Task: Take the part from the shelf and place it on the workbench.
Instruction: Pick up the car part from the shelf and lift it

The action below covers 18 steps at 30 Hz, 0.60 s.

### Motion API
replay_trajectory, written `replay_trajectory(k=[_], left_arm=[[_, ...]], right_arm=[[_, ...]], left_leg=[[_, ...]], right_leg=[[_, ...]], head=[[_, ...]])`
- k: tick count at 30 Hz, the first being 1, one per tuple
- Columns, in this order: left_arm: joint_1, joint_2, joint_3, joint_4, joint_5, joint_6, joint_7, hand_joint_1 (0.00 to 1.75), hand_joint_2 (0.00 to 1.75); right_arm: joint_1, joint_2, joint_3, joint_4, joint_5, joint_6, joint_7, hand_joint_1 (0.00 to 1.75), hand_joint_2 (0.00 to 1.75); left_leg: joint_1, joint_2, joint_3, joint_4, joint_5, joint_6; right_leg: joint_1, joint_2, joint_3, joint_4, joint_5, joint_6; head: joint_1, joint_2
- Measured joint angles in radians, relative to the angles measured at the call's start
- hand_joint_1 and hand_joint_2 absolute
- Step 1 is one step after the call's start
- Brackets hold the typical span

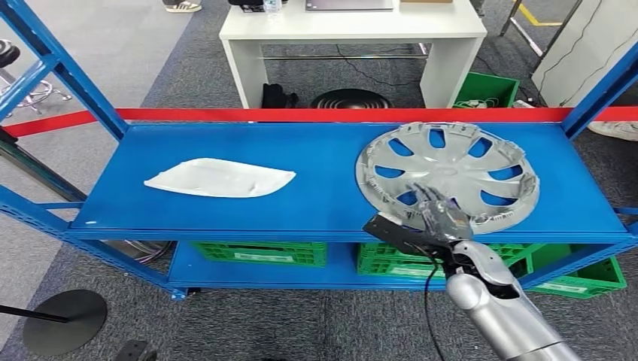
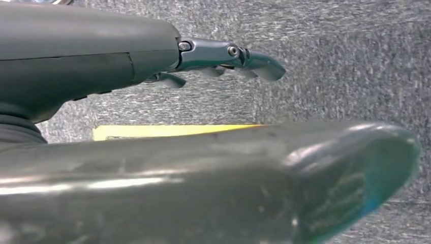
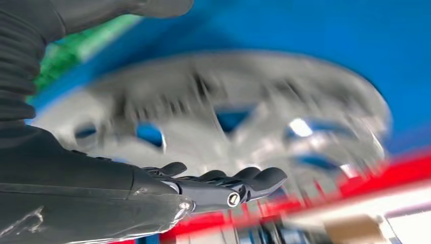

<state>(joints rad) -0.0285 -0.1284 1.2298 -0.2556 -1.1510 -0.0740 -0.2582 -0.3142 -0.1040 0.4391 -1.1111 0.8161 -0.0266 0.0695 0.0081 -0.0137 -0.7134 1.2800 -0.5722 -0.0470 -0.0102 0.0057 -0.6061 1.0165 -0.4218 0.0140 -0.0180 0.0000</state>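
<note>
Two views differ — right hand [image 1: 444,218] over hubcap [image 1: 466,162], left hand [image 2: 152,56] over carpet [image 2: 330,61].

The right arm [image 1: 500,312] reaches forward at near right, its right hand [image 1: 442,216] apparently open with fingers extended. The left hand [image 2: 152,66] hangs, fingers straight.

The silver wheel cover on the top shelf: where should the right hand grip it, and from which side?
Probably the near rim of the wheel cover, approached from the shelf's open front, where the right hand is. It lies flat, wide and thin, so its body is too broad to span; the slots between the spokes beside the rim look like they would let fingers hook through.
</note>
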Motion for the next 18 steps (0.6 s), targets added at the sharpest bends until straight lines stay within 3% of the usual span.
replay_trajectory(k=[1, 3, 5, 8, 10, 11, 13, 14, 15, 16, 18], left_arm=[[0.001, 0.001, 0.001, 0.000, -0.003, 0.000, 0.000, 0.00, 0.00], [0.001, 0.003, 0.002, 0.000, -0.007, 0.000, 0.000, 0.00, 0.00], [-0.001, 0.003, 0.004, 0.000, -0.010, 0.000, 0.000, 0.00, 0.00], [-0.002, 0.003, 0.009, 0.000, -0.014, 0.000, 0.001, 0.00, 0.00], [-0.001, 0.003, 0.013, 0.000, -0.015, 0.000, 0.001, 0.00, 0.00], [-0.001, 0.004, 0.015, 0.000, -0.015, 0.000, 0.001, 0.00, 0.00], [-0.002, 0.004, 0.019, 0.000, -0.015, 0.000, 0.001, 0.00, 0.00], [-0.002, 0.003, 0.020, 0.000, -0.016, 0.000, 0.001, 0.00, 0.00], [-0.002, 0.003, 0.021, 0.000, -0.016, 0.000, 0.001, 0.00, 0.00], [-0.002, 0.002, 0.022, 0.000, -0.017, 0.000, 0.001, 0.00, 0.00], [-0.003, 0.000, 0.025, 0.000, -0.019, 0.000, 0.001, 0.00, 0.00]], right_arm=[[-0.004, 0.000, 0.000, 0.022, -0.005, 0.016, 0.003, 0.00, 1.75], [-0.019, 0.000, 0.000, 0.057, -0.013, 0.038, 0.007, 0.00, 1.75], [-0.040, -0.002, 0.000, 0.088, -0.015, 0.048, 0.013, 0.00, 1.75], [-0.062, -0.008, 0.002, 0.126, 0.001, 0.045, 0.037, 0.00, 1.75], [-0.071, -0.011, 0.004, 0.144, 0.026, 0.032, 0.064, 0.00, 1.75], [-0.076, -0.013, 0.006, 0.152, 0.040, 0.024, 0.078, 0.00, 1.75], [-0.082, -0.014, 0.012, 0.170, 0.072, 0.003, 0.108, 0.00, 1.75], [-0.083, -0.013, 0.016, 0.179, 0.090, -0.007, 0.123, 0.00, 1.75], [-0.084, -0.013, 0.021, 0.188, 0.111, -0.018, 0.138, 0.00, 1.75], [-0.085, -0.012, 0.027, 0.196, 0.134, -0.027, 0.154, 0.03, 1.75], [-0.088, -0.007, 0.037, 0.211, 0.182, -0.041, 0.180, 0.20, 1.75]], left_leg=[[0.001, 0.000, 0.008, -0.023, 0.026, -0.001], [0.005, 0.003, 0.065, -0.148, 0.100, -0.005], [0.007, 0.003, 0.115, -0.252, 0.133, 0.000], [0.005, 0.000, 0.125, -0.275, 0.131, 0.024], [0.007, 0.001, 0.127, -0.277, 0.133, 0.037], [0.008, 0.001, 0.128, -0.277, 0.134, 0.042], [0.006, 0.002, 0.129, -0.277, 0.133, 0.048], [0.005, 0.002, 0.129, -0.277, 0.133, 0.049], [0.004, 0.002, 0.130, -0.277, 0.132, 0.049], [0.004, 0.001, 0.131, -0.277, 0.132, 0.049], [0.003, -0.001, 0.135, -0.277, 0.131, 0.048]], right_leg=[[-0.001, 0.000, 0.001, 0.000, 0.000, 0.001], [-0.004, 0.001, 0.003, 0.002, -0.002, 0.007], [-0.001, 0.005, 0.001, 0.006, -0.004, 0.018], [0.001, 0.007, 0.000, 0.001, -0.002, 0.033], [0.000, 0.005, -0.012, 0.028, -0.022, 0.042], [-0.001, 0.003, -0.033, 0.074, -0.048, 0.046], [0.000, 0.002, -0.100, 0.216, -0.110, 0.049], [0.000, 0.002, -0.130, 0.276, -0.129, 0.049], [0.000, 0.002, -0.144, 0.302, -0.129, 0.047], [0.000, 0.002, -0.137, 0.285, -0.111, 0.044], [0.002, 0.002, -0.069, 0.153, -0.047, 0.034]], head=[[0.000, 0.000], [-0.002, 0.000], [-0.006, 0.000], [-0.005, 0.000], [-0.001, 0.000], [0.001, 0.000], [0.005, 0.000], [0.005, 0.000], [0.006, 0.000], [0.006, 0.000], [0.006, 0.000]])
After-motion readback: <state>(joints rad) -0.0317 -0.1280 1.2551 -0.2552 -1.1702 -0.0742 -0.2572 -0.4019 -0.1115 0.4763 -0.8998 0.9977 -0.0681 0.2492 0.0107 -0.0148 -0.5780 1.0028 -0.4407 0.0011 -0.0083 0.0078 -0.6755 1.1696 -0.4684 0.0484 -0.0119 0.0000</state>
